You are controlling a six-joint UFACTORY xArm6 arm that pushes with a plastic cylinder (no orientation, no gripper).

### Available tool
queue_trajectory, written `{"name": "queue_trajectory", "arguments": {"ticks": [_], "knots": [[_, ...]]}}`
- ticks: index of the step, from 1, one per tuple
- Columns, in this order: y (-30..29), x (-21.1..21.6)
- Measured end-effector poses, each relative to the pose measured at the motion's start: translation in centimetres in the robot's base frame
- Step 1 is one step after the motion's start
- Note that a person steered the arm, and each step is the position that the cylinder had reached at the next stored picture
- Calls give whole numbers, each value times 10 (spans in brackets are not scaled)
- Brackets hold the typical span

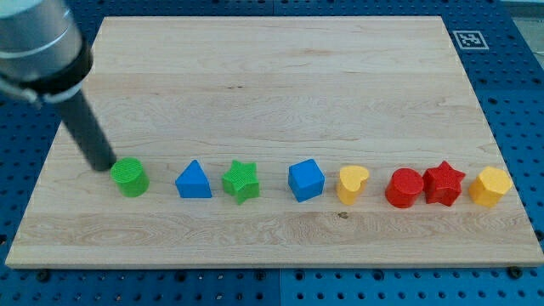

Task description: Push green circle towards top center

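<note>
The green circle (pixel 129 177) sits on the wooden board (pixel 272 76) at the view's left, first in a row of blocks along the lower part. My tip (pixel 104 164) is just left of and slightly above the green circle, touching or nearly touching its upper left edge. The dark rod leans up to the view's top left.
To the right of the green circle, in a row: a blue triangle (pixel 194 180), a green star (pixel 241 181), a blue cube (pixel 305 180), a yellow heart (pixel 352 184), a red block (pixel 405 188), a red star (pixel 443 183), a yellow hexagon (pixel 490 186).
</note>
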State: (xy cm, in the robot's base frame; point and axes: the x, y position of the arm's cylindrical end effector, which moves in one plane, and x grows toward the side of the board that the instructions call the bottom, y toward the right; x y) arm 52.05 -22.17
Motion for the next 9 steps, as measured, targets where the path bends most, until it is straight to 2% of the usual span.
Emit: {"name": "queue_trajectory", "arguments": {"ticks": [1, 2, 3, 4, 5, 9], "knots": [[40, 38], [89, 31], [72, 16], [46, 44], [32, 47], [24, -46]]}}
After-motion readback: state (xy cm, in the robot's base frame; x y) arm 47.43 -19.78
